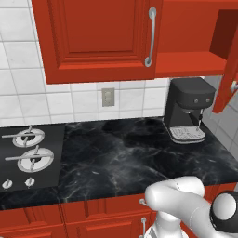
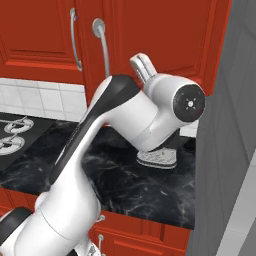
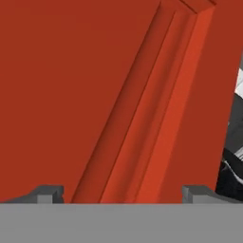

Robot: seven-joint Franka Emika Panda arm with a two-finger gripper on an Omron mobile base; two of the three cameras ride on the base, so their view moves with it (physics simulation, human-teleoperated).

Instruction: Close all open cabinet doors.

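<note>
We can see the open cabinet (image 1: 218,39) looks bare inside. Our fingers (image 3: 47,193) are spread wide, gripping nothing, with the red cabinet door (image 3: 95,95) right ahead of them, close up.

arm (image 2: 90,145): rises from the base, white with a dark band, bent forward at the elbow | wrist (image 2: 175,100): raised high, round end cap facing the camera | gripper (image 3: 122,192): jaws wide apart, nothing between them | fingertips (image 3: 47,193): dark, level with each other
</note>
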